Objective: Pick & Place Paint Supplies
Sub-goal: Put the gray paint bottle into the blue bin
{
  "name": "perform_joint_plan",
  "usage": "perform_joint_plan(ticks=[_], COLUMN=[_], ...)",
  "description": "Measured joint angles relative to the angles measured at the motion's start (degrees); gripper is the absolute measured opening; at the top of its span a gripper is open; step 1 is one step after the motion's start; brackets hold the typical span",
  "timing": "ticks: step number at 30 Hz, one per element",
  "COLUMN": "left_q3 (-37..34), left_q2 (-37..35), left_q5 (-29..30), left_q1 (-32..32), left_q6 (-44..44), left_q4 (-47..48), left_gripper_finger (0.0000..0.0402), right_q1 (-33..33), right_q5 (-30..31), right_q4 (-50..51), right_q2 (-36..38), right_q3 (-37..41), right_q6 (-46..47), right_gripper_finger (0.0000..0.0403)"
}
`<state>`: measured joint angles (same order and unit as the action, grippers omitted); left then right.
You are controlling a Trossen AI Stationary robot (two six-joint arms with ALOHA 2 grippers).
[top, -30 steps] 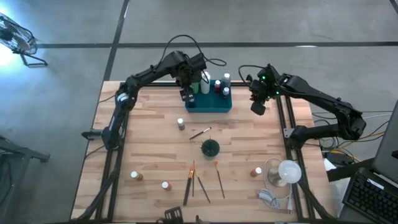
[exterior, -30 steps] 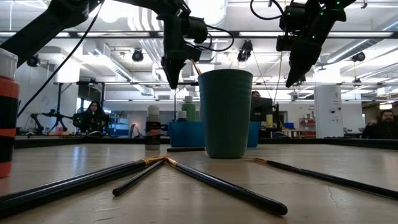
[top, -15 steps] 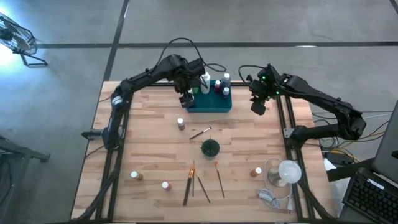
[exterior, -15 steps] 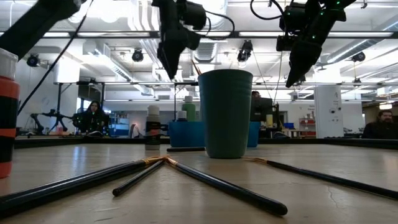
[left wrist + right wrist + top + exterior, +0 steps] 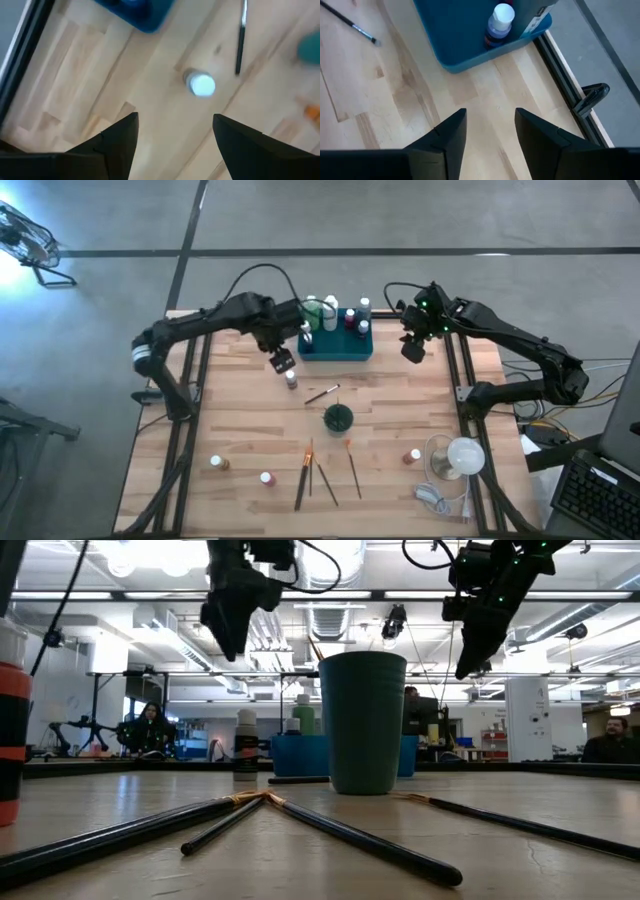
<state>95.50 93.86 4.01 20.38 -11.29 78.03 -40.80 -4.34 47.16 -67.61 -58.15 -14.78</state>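
On the wooden table [image 5: 240, 420], seen from above, the left gripper [image 5: 281, 361] is held open high above and beside a lone white-capped bottle [image 5: 291, 380] standing clear of the teal tray [image 5: 336, 348]. Several bottles already stand in the tray; three more are scattered near the front edge, and paintbrushes [image 5: 318, 473] lie near the dark green cup [image 5: 338, 418]. The right gripper [image 5: 412, 348] is parked beside the tray's right end, fingers parted and empty.

In the low view, both grippers hang high above the table; the cup blocks most of the tray. A bright lab with ceiling lights, benches and seated people is visible behind.

In the left wrist view, the bottle's white cap [image 5: 202, 84] is seen ahead of the spread fingers [image 5: 117, 137], off their midline. The grasp is judged best made by centring the cap between the fingers, descending vertically, and closing on the body below the cap to avoid tipping.

In the right wrist view, one blue bottle [image 5: 499, 24] stands at the tray's corner.
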Motion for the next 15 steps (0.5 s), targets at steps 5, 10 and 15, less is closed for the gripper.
perform_joint_plan(ticks=[5,10,15], left_q3=[-4.3,-6.0,-8.1], left_q2=[-2.5,-1.5,-0.4], left_q5=[-0.2,-0.4,-0.4], left_q1=[-0.2,-0.7,-1.2], left_q6=[-8.9,-15.6,-19.9], left_q4=[-2.8,-3.1,-5.6], left_gripper_finger=[0.0259,0.0259,0.0259], right_q1=[0.0,0.0,0.0], right_q5=[0.0,0.0,-0.1], right_q4=[0.0,0.0,0.0], right_q2=[0.0,0.0,0.0], right_q3=[0.0,0.0,0.0], right_q6=[1.3,1.3,1.3], right_gripper_finger=[0.0177,0.0184,0.0181])
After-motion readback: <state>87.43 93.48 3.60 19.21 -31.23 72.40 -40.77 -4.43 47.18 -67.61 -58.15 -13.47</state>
